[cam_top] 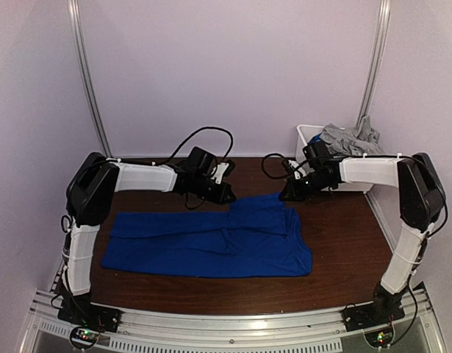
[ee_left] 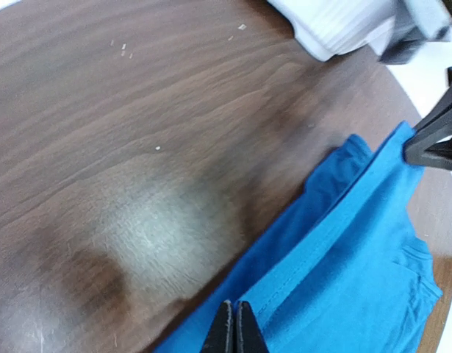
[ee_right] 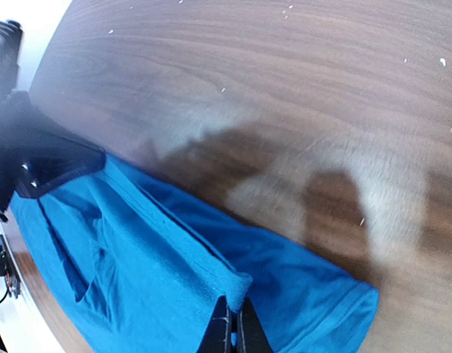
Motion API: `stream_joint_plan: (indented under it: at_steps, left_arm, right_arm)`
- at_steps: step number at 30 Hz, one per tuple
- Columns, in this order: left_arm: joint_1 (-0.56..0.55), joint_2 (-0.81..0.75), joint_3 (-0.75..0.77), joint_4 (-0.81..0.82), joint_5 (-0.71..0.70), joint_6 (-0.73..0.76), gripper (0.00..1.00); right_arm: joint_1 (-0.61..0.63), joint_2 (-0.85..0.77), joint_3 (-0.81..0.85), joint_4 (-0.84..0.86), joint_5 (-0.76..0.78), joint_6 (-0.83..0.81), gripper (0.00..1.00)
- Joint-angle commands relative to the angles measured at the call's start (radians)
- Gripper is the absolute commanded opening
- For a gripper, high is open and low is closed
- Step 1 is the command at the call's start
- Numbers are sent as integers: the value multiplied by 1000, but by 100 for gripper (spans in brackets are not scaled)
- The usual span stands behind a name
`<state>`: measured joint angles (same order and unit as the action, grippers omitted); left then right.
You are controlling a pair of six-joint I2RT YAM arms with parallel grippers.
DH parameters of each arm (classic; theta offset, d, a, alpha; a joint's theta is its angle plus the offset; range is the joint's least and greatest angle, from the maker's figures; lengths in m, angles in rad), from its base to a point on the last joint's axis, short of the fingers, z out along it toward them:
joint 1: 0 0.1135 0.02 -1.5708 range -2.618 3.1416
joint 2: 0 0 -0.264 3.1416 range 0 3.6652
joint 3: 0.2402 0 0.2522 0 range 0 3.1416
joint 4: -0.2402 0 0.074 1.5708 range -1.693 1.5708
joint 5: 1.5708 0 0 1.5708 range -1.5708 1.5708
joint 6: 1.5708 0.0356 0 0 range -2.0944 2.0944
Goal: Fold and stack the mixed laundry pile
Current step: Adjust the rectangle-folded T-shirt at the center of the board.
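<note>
**Desk:** What's on the left side of the shot?

**Photographer:** The left arm reaches in over the wooden table, and the left gripper sits low at the far edge of a blue garment. In its wrist camera the jaws are pressed together on the garment's stitched hem, with no gap showing between them.

**Desk:** And the garment itself?

**Photographer:** It lies spread across the middle of the table, long side running left to right. It is mostly flat, with soft creases near the centre. Its far right corner is drawn up toward the two grippers, which are close together there.

**Desk:** Moving right?

**Photographer:** The right gripper comes in from the other side, just beside the left one. Its own camera shows the jaws closed on a raised fold of the blue cloth. The left gripper is a dark blur at that frame's left edge.

**Desk:** Anything in the far right corner?

**Photographer:** A white bin stands at the back of the table behind the right arm. Crumpled grey garments are heaped in it and spill over its rim. A sliver of blue cloth shows among them.
</note>
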<state>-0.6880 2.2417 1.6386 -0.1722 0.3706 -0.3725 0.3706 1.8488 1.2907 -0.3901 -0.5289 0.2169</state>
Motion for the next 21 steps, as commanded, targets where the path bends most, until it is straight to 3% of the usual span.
stream_joint_plan:
  at_steps: [1, 15, 21]
  left_arm:
    - [-17, -149, -135, 118, 0, 39, 0]
    - [-208, -342, -464, 206, -139, 92, 0]
    - [-229, -393, -584, 244, -190, 72, 0]
  right_arm:
    - [10, -114, -105, 49, -47, 21, 0]
    - [150, -357, -442, 165, -28, 110, 0]
    - [241, -411, -564, 242, -11, 179, 0]
